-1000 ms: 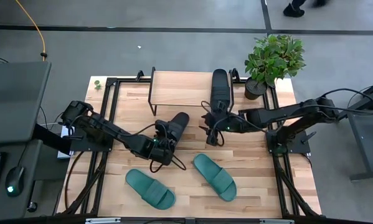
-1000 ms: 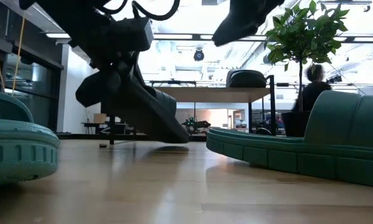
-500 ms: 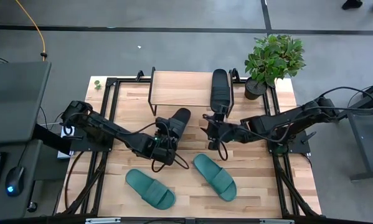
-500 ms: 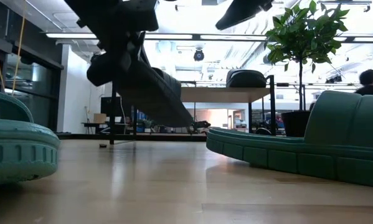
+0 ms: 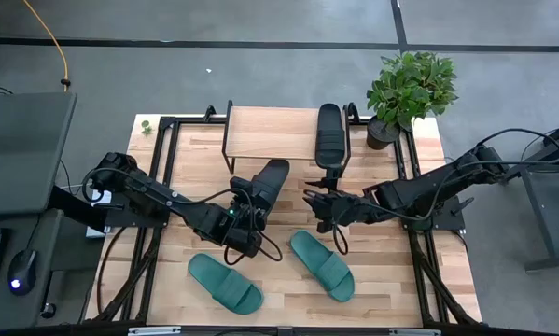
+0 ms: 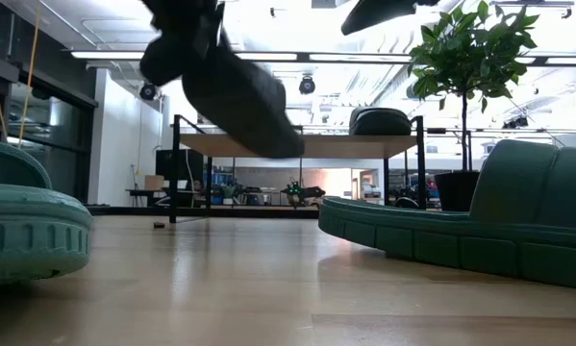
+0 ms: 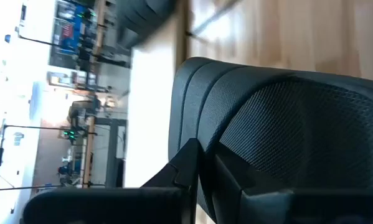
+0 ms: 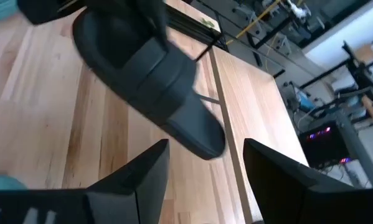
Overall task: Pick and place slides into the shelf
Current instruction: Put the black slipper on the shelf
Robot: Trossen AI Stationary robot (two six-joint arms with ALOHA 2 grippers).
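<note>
Gripping a black slide (image 5: 265, 183) clear of the tabletop (image 5: 382, 252), the left tool (image 5: 239, 217) is clamped on its near end, its fingers largely hidden. The right tool (image 5: 320, 207) is hovering spread and empty at mid-table. Another black slide (image 5: 328, 136) is lying on the shelf (image 5: 270, 131) at the far edge, two teal slides (image 5: 321, 264) lying nearer.

The table (image 5: 382, 280) bears two teal slides (image 5: 225, 283), shelf (image 5: 270, 133), plant (image 5: 405, 89).

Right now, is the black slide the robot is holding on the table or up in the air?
In the air: the left gripper holds the black slide clear above the tabletop.
</note>
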